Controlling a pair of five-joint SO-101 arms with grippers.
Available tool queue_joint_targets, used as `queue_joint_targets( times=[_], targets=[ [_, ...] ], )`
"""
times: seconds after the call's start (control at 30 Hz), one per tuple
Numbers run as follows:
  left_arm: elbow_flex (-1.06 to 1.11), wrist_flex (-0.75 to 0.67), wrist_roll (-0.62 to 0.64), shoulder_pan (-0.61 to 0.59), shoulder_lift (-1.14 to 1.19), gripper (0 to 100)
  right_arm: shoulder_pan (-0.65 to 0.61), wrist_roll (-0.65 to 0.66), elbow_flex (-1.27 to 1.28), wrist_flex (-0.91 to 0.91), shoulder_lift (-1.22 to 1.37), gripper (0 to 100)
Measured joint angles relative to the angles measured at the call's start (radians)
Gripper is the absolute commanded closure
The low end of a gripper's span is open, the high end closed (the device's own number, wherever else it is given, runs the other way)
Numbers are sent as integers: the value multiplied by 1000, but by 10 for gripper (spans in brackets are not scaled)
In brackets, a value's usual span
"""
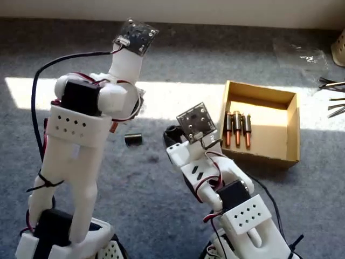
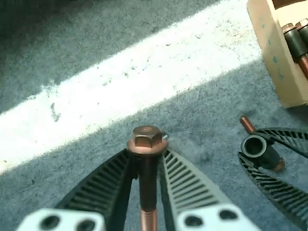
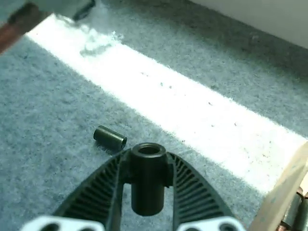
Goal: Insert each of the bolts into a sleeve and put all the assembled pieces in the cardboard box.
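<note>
High view, cardboard box (image 1: 272,123), three assembled pieces (image 1: 237,128) inside

left pincer (image 2: 147,156) clamped on copper bolt (image 2: 146,140), right pincer (image 2: 251,144) gripping dark sleeve (image 2: 260,150), corner of cardboard box (image 2: 276,57)

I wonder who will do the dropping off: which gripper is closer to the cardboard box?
Right. The right gripper, holding a sleeve, sits beside the cardboard box. The left gripper, holding a bolt, is farther off, with the right one between.
</note>
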Motion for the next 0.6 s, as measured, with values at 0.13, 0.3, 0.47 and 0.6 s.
queue_joint_targets(
  times=[0.13, 0.3, 0.47, 0.6],
  targets=[
    [0, 0, -83, 0, -61, 995, 0, -35, -34, 3, 0, 990],
    [46, 0, -98, 0, -133, 995, -49, -41, -172, 138, -84, 990],
    [160, -64, -100, 0, -213, 995, -77, -41, -249, 224, -222, 990],
    [285, -181, -100, 0, -327, 995, -75, -41, -203, 224, -285, 990]
  ],
)
